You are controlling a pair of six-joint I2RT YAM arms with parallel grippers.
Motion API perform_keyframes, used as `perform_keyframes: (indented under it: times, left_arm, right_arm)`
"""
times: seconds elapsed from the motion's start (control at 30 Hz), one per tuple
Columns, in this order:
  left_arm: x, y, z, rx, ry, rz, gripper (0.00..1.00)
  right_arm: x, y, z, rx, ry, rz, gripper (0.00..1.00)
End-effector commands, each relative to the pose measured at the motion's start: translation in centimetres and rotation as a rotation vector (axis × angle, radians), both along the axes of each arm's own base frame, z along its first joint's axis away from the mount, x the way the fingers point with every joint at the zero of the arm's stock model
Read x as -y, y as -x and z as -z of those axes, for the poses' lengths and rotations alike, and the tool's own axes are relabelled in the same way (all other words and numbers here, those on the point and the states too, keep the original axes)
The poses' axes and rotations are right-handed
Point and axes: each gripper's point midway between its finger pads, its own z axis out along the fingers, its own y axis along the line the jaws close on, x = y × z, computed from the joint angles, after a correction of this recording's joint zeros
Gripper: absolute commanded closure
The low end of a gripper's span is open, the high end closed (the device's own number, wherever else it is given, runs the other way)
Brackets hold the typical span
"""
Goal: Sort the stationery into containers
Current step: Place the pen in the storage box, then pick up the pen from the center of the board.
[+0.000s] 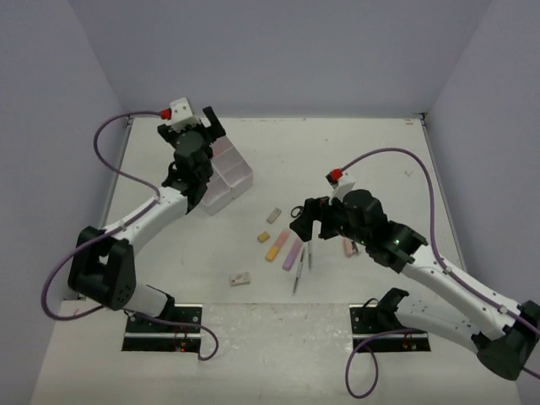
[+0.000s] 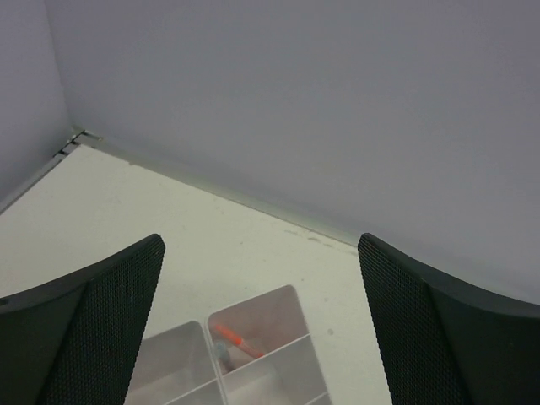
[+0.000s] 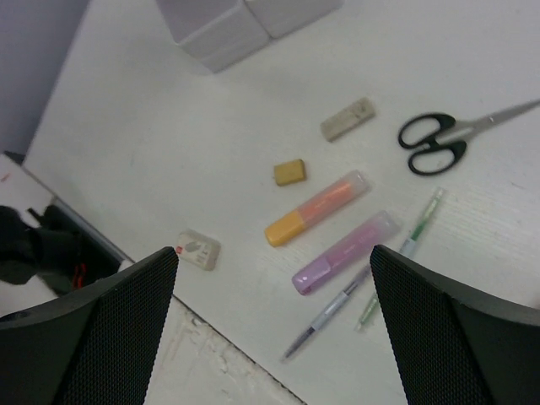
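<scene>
The containers (image 1: 229, 173) stand at the back left, and my left gripper (image 1: 190, 126) hangs open above them. In the left wrist view its fingers are wide apart over the bins (image 2: 253, 299), and an orange-red pen (image 2: 236, 340) lies in one compartment. My right gripper (image 3: 274, 253) is open and empty above loose stationery. That stationery is an orange highlighter (image 3: 316, 207), a purple highlighter (image 3: 344, 251), two thin pens (image 3: 329, 312), black-handled scissors (image 3: 434, 143), a beige eraser (image 3: 347, 119), a small yellow eraser (image 3: 289, 171) and a white eraser (image 3: 198, 251).
Walls close the table on the left, back and right. The right arm (image 1: 396, 245) covers the scissors in the top view, and a pink item (image 1: 347, 247) shows beside it. The arm bases (image 1: 160, 325) sit at the near edge.
</scene>
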Motion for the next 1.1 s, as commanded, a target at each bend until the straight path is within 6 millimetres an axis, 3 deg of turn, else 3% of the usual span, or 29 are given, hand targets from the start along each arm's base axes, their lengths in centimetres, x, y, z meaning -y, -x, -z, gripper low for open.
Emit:
perform_keyframes:
  times: [0.0, 0.03, 0.1, 0.23, 0.33, 0.4, 0.67, 0.87, 1.07]
  left_arm:
    - [-0.2, 3.8, -5.7, -0.069, 0.196, -0.003, 0.0]
    - [0.6, 4.6, -6.8, -0.089, 0.226, 0.054, 0.0]
    - [2.0, 6.9, -6.8, -0.152, 0.252, 0.177, 0.0]
    - [2.8, 11.6, -5.0, -0.235, 0.268, 0.317, 0.0]
    - [2.7, 13.5, -3.4, -0.293, 0.263, 0.346, 0.0]
    - [2.9, 15.0, -2.1, -0.346, 0.243, 0.386, 0.0]
    - [2.1, 17.1, -0.8, -0.411, 0.178, 0.409, 0.0]
    - [2.1, 17.5, 0.7, -0.439, 0.168, 0.412, 0.0]
    - [2.3, 17.4, 0.7, -0.438, 0.166, 0.426, 0.0]
  right_arm:
    - [1.9, -2.4, 3.8, -0.154, 0.142, 0.204, 0.06]
    - [1.7, -2.5, 4.4, -0.178, 0.16, 0.208, 0.16]
    - [2.1, -2.8, 6.9, -0.236, 0.231, 0.246, 0.31]
    - [2.5, -2.8, 10.2, -0.303, 0.292, 0.286, 0.48]
    - [3.1, -3.3, 11.7, -0.316, 0.332, 0.338, 0.55]
    - [3.3, -3.8, 13.1, -0.34, 0.379, 0.37, 0.67]
    - [3.2, -3.4, 15.8, -0.408, 0.421, 0.378, 0.66]
    - [3.1, -3.1, 17.5, -0.446, 0.454, 0.367, 0.72]
    - [3.1, -2.7, 18.8, -0.475, 0.459, 0.36, 0.73]
